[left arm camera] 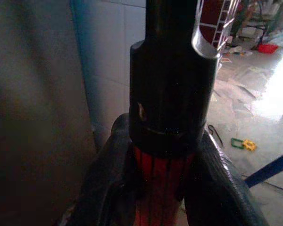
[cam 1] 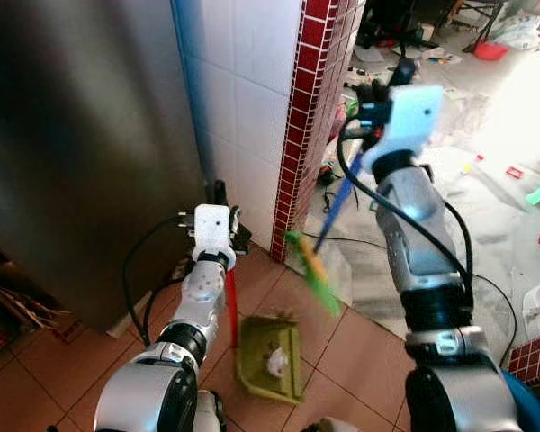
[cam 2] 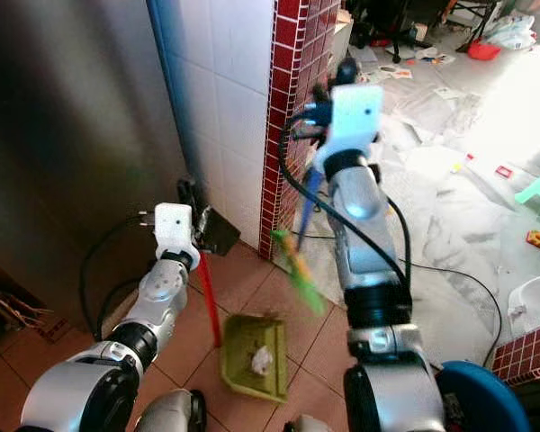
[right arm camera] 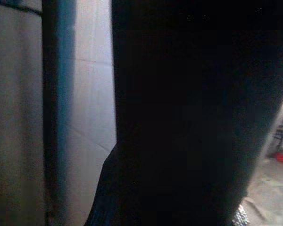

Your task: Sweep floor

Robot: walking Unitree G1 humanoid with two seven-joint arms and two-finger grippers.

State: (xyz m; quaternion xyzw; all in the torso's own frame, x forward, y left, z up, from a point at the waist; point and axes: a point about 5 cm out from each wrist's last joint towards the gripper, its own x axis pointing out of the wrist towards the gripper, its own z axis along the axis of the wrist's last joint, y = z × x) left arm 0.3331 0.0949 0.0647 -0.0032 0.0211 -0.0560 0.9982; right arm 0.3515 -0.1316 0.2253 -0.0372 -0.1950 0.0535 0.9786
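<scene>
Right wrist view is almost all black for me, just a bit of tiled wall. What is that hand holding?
Observer: The right hand is raised beside the red brick pillar, gripping the blue handle of a broom whose green head hangs blurred above the floor.
Operator: And the left?
Observer: The left hand is shut on the red handle of a green dustpan resting on the terracotta tiles.
Operator: Anything in the pan?
Observer: Yes, a pale crumpled scrap lies inside it.
</scene>
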